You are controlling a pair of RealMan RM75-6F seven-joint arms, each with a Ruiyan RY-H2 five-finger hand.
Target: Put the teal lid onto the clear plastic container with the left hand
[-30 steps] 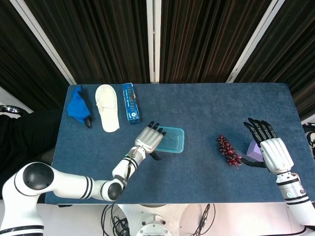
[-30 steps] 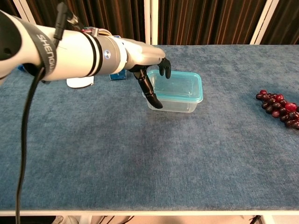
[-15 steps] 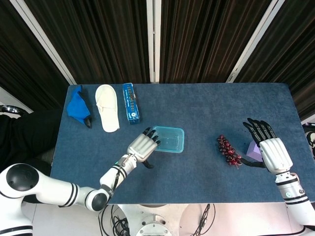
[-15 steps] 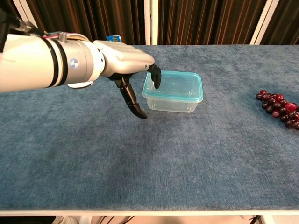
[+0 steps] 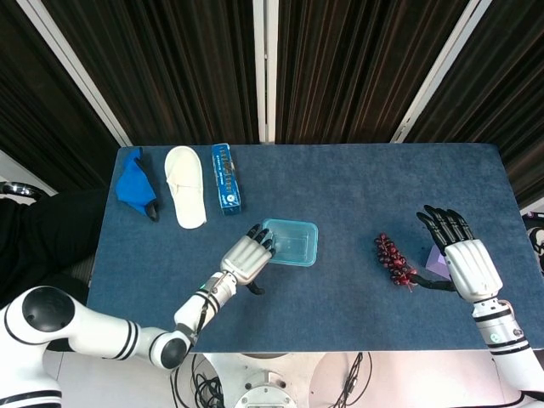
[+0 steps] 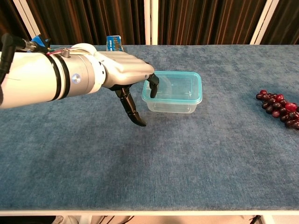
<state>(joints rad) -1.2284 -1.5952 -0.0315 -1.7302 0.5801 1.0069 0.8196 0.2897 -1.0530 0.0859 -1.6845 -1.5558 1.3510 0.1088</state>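
Note:
The clear plastic container (image 5: 293,246) stands mid-table with the teal lid (image 5: 291,232) lying on its rim; the chest view shows the container (image 6: 174,106) and the lid (image 6: 176,87) too. My left hand (image 5: 246,258) hovers just left of it with fingers apart and nothing in them. In the chest view the left hand (image 6: 122,73) has one dark fingertip at the lid's left edge; whether it touches is unclear. My right hand (image 5: 462,255) hovers open at the far right, holding nothing.
A bunch of dark red grapes (image 5: 393,259) lies left of the right hand, beside a small purple object (image 5: 438,258). At the back left are a blue cloth (image 5: 133,185), a white slipper (image 5: 184,185) and a blue box (image 5: 225,177).
My left hand has drawn back from over the container toward the left and front. The lid stays on the container. The right hand has barely moved.

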